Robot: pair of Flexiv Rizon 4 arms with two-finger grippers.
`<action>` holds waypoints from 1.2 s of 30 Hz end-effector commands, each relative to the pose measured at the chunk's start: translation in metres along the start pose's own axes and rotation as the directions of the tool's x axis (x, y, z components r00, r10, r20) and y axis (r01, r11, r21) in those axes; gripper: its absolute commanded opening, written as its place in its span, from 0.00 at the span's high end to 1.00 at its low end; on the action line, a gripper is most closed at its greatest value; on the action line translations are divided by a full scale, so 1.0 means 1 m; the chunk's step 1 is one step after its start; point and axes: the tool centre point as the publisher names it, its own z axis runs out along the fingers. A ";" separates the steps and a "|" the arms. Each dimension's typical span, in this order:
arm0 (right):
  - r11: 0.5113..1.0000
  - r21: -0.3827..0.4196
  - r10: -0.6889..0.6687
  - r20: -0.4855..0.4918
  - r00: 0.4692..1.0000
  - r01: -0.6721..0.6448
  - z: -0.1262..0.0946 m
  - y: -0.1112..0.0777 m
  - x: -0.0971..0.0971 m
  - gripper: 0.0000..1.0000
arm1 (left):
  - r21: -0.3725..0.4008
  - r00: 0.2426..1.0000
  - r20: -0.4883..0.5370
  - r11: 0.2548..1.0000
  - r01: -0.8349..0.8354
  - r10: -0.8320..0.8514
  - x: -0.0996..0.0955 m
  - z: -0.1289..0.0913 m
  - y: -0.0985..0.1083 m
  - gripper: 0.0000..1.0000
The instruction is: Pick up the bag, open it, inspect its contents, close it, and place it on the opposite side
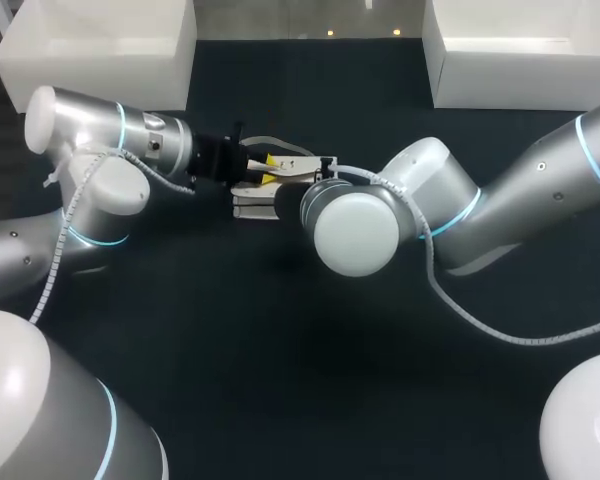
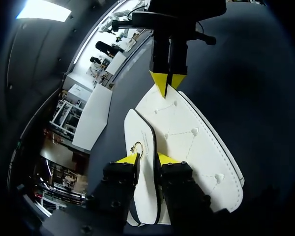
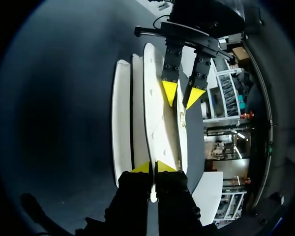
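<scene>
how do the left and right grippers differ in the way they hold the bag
The left gripper comes at the bag from the table's left, the right gripper from the opposite end. The left gripper's fingers stand wider apart, around the bag's flap; the right gripper's tips nearly meet on a thin edge. Both are shut on the white bag and face each other.

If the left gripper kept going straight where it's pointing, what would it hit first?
The white bag: its flap sits between the fingers of the left gripper. Past it, likely the right gripper, pinching the bag's far end.
</scene>
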 end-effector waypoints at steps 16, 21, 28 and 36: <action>1.000 -0.004 0.001 0.010 1.000 -0.001 0.002 0.001 0.002 1.00 | -0.019 0.997 -0.073 1.000 0.000 -0.002 0.006 -0.013 0.006 1.00; 1.000 -0.004 0.001 0.010 1.000 -0.001 0.002 0.001 0.002 1.00 | 0.000 0.997 -0.068 1.000 0.020 -0.020 0.007 -0.004 0.003 1.00; 1.000 -0.004 0.001 0.010 1.000 -0.001 0.002 0.001 0.002 1.00 | -0.004 0.998 -0.068 1.000 0.009 -0.009 0.003 0.010 -0.001 1.00; 1.000 -0.004 0.001 0.010 1.000 -0.001 0.002 0.001 0.002 1.00 | 0.011 0.998 -0.069 1.000 -0.005 0.006 0.008 -0.011 0.004 1.00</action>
